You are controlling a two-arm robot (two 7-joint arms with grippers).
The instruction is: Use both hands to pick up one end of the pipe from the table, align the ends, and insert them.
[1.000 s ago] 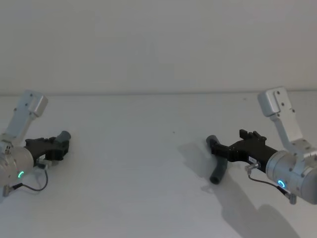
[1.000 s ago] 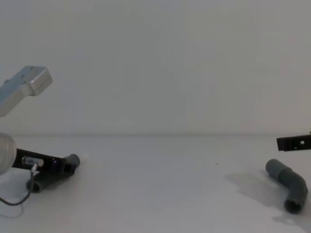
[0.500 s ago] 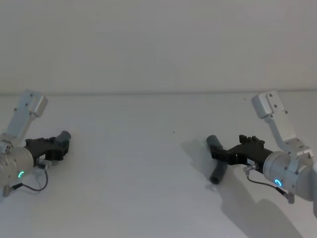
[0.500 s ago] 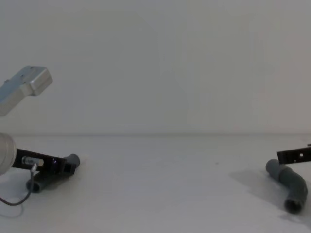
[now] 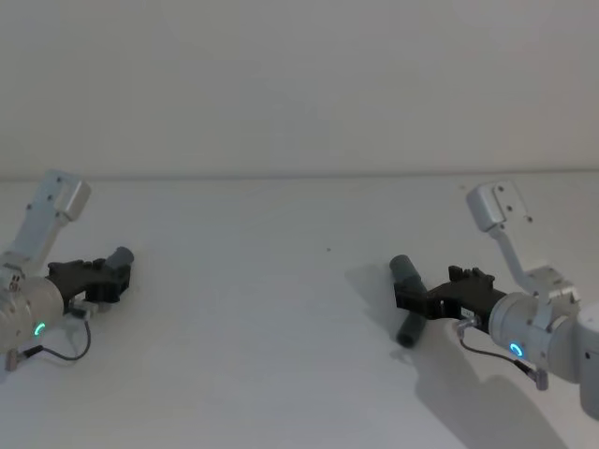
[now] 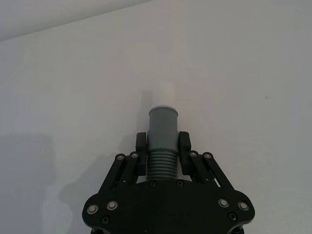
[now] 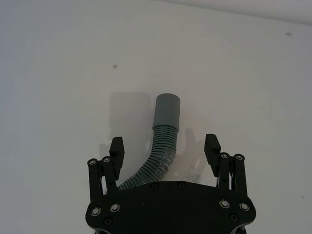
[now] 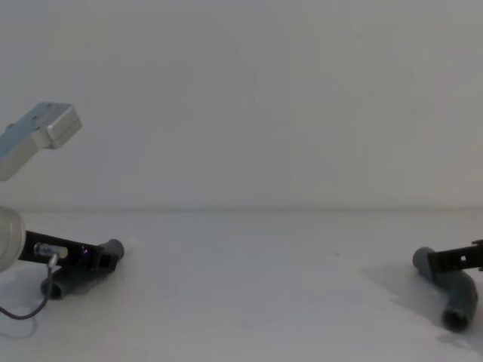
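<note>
Grey-tipped piece [image 6: 163, 124]: clamped in left claw [image 6: 163, 142], tip outward.
Ribbed piece [image 7: 166, 114]: collar outward, right claw [image 7: 164, 143] spread astride.

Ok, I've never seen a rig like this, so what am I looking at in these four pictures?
A two-armed robot at a white table. One picture looks down from its head, one looks across from its chest, and one camera sits on each wrist. The left gripper is shut on a grey pipe piece with a grey tip. The right gripper is open, its fingers either side of the second pipe piece, which lies on the table, not yet gripped.
</note>
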